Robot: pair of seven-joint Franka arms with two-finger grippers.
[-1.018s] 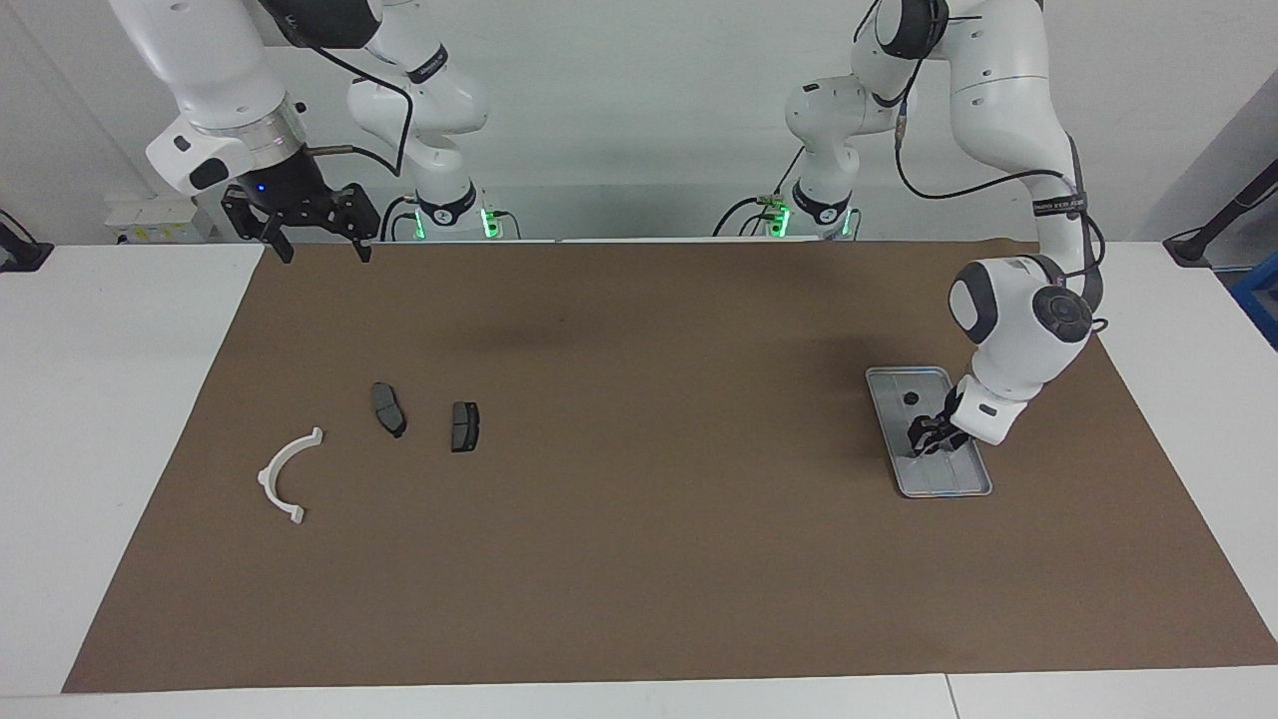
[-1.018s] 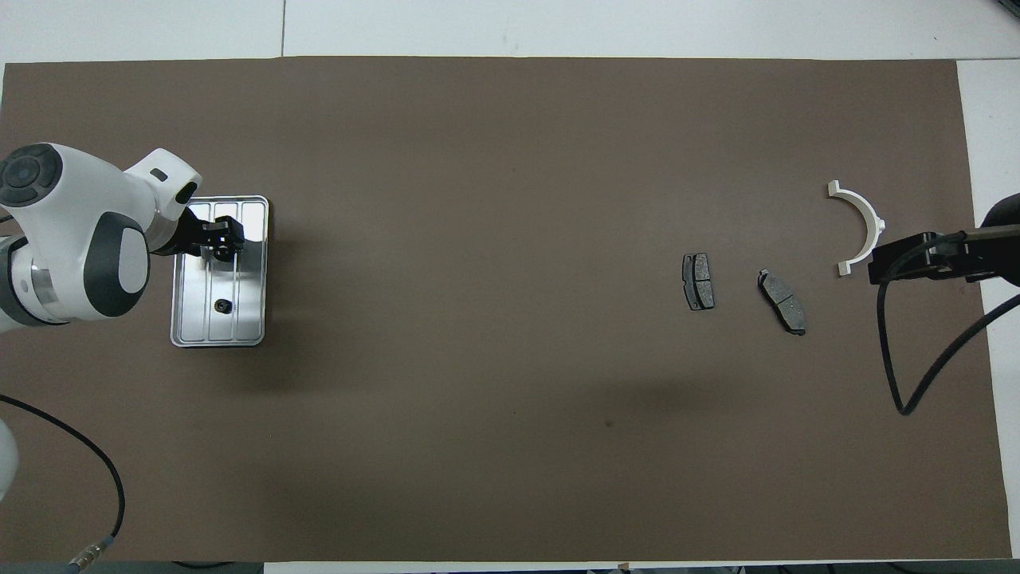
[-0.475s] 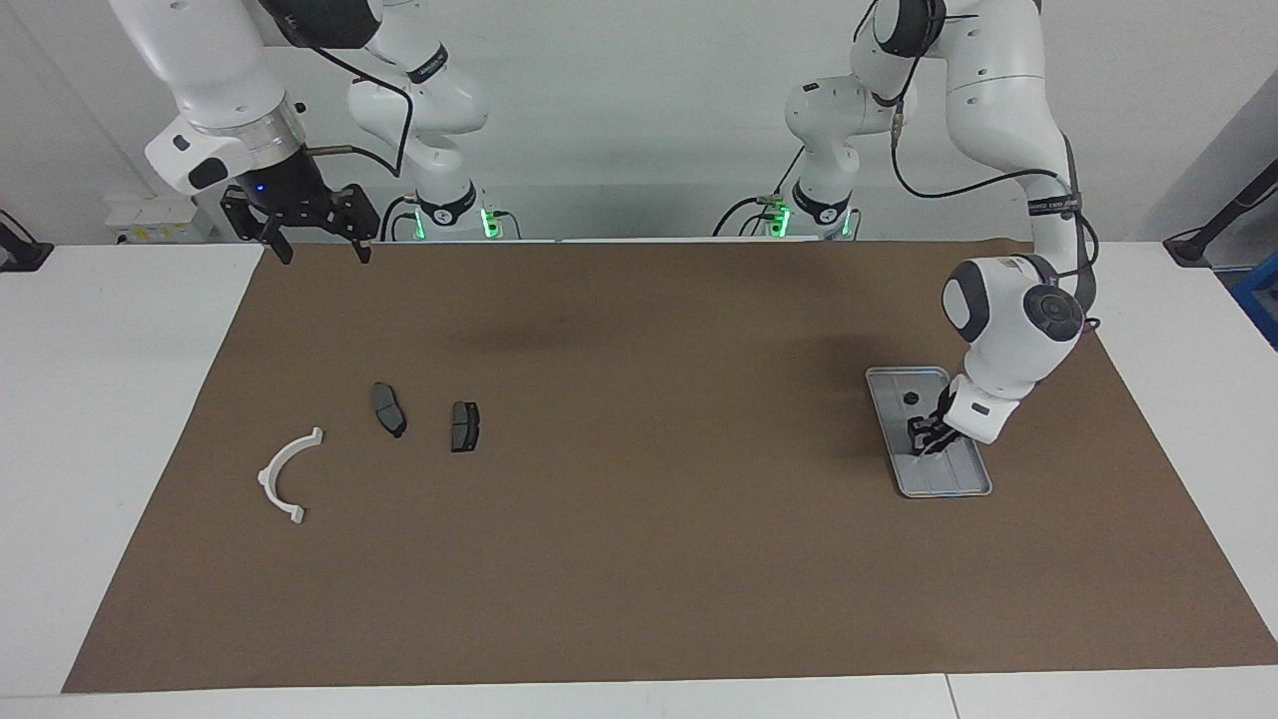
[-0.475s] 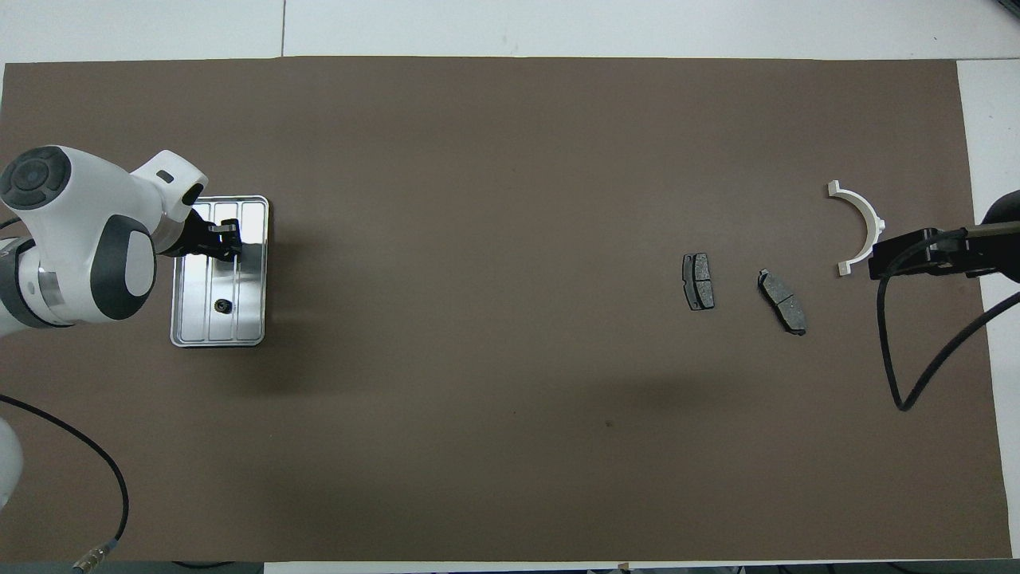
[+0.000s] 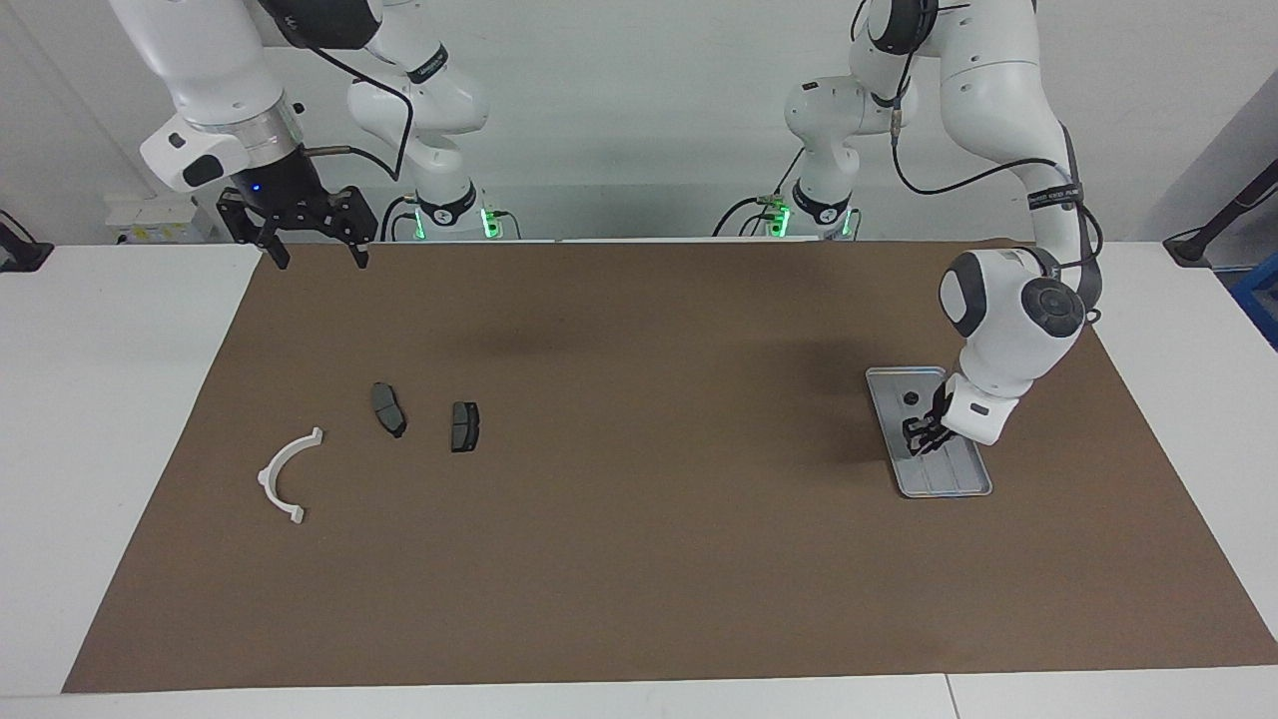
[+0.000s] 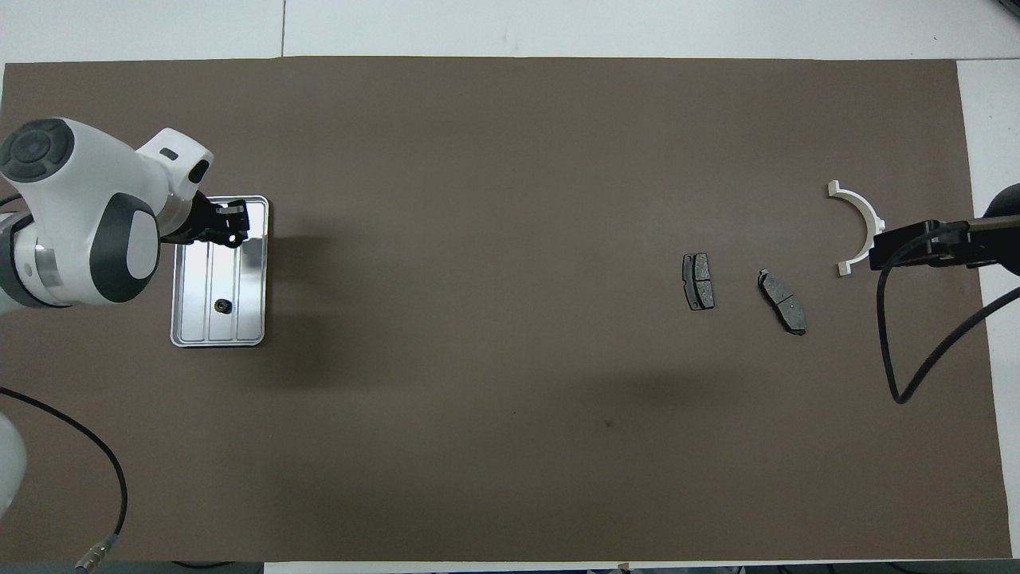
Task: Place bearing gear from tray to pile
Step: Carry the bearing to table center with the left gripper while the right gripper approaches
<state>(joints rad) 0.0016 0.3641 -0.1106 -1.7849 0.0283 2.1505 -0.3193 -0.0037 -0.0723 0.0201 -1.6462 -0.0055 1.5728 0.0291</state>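
Note:
The silver tray (image 5: pixel 956 480) (image 6: pixel 195 320) lies on the brown mat at the left arm's end of the table. My left gripper (image 5: pixel 920 439) (image 6: pixel 232 229) hangs just above the tray's part farther from the robots, shut on a small dark bearing gear. A second bearing gear (image 5: pixel 911 397) (image 6: pixel 222 304) rests in the tray nearer to the robots. The pile lies at the right arm's end: a white bracket (image 5: pixel 288 477) (image 6: pixel 865 223) and two brake pads (image 5: pixel 388 408) (image 5: pixel 464 425). My right gripper (image 5: pixel 324 258) waits open, high over the mat's short edge at the right arm's end.
The brown mat (image 5: pixel 639 559) covers most of the white table (image 5: pixel 110 419). A black cable (image 6: pixel 900 383) droops from the right arm beside the pile. Another cable (image 6: pixel 103 462) trails over the mat's corner at the left arm's end.
The left gripper has closed on the gear in the tray and risen a little with it. That spot on the tray floor is now bare. The right arm has hardly moved.

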